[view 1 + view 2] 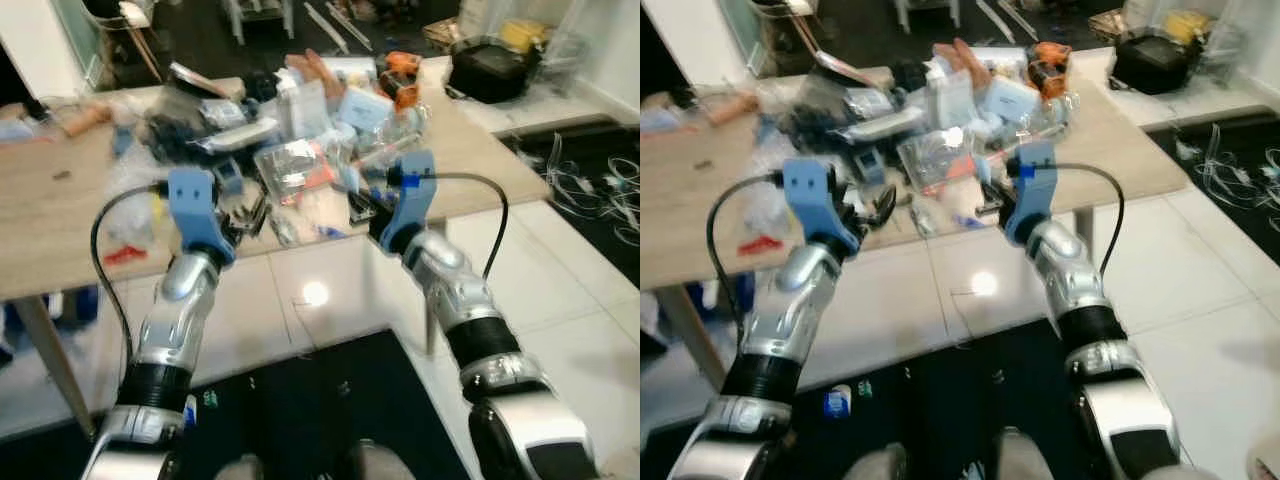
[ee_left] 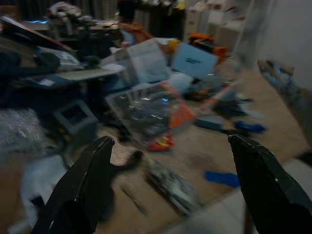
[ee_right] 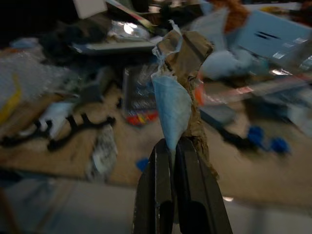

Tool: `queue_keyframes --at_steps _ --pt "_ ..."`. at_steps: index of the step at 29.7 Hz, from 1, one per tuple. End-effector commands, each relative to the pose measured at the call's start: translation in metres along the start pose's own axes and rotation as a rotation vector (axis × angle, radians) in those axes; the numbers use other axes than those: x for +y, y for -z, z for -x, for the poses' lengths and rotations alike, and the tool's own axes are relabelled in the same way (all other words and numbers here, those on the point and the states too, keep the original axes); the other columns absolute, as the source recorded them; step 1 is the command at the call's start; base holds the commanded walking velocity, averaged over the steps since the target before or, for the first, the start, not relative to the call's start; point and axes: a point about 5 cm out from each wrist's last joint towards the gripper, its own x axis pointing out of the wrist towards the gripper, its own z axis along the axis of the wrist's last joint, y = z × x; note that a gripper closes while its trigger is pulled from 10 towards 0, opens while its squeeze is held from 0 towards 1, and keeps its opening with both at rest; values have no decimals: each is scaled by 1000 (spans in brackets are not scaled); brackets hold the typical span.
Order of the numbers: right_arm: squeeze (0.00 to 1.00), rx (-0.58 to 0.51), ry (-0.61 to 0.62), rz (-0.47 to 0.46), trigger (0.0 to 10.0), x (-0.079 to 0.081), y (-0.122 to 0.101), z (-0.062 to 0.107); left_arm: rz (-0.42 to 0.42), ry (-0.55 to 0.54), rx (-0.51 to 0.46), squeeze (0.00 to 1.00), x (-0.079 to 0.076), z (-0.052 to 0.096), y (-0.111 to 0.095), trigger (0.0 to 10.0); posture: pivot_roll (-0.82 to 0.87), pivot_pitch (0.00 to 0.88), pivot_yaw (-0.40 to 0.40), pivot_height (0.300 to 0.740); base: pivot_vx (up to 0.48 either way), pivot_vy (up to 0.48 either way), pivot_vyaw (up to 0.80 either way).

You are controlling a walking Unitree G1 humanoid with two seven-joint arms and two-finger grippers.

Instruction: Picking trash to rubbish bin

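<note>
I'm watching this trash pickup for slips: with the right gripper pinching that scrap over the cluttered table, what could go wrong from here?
1. The right gripper pinches only the bottom of a crumpled blue and brown scrap; it may slip out when carried.
2. The left gripper hangs open near the table's front edge; small pieces such as the blue bit could get knocked off.

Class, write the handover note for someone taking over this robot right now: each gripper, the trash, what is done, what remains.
Right gripper: shut on a crumpled blue-and-brown scrap, held at the table edge.
Left gripper: open, holding nothing, facing the clutter pile.
Done: one scrap picked up.
Left: carry it to the rubbish bin, then return for the rest of the pile.
</note>
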Motion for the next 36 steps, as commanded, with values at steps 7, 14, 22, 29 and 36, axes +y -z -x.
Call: queue_keyframes --at_steps 7,14,22,29,36 --pt "0 3 -29 21 10000 4 2 -5 -7 -10 28 0 2 1 12 10000 -47 0 -11 740 -366 0 0" --pt "0 2 -25 19 10000 3 2 -7 -14 -2 20 0 3 -2 12 10000 -47 0 -11 740 -363 0 0" --pt "0 0 -28 10 10000 2 3 -9 -17 -1 16 0 3 -2 13 10000 -41 0 -10 740 -362 0 0" --pt "0 -1 -30 4 10000 2 3 -9 -17 1 14 0 4 -3 14 10000 -40 0 -10 740 -364 0 0" --pt "0 -3 -31 3 10000 2 3 -10 -18 2 11 0 4 -3 14 10000 -41 0 -9 740 -361 0 0"
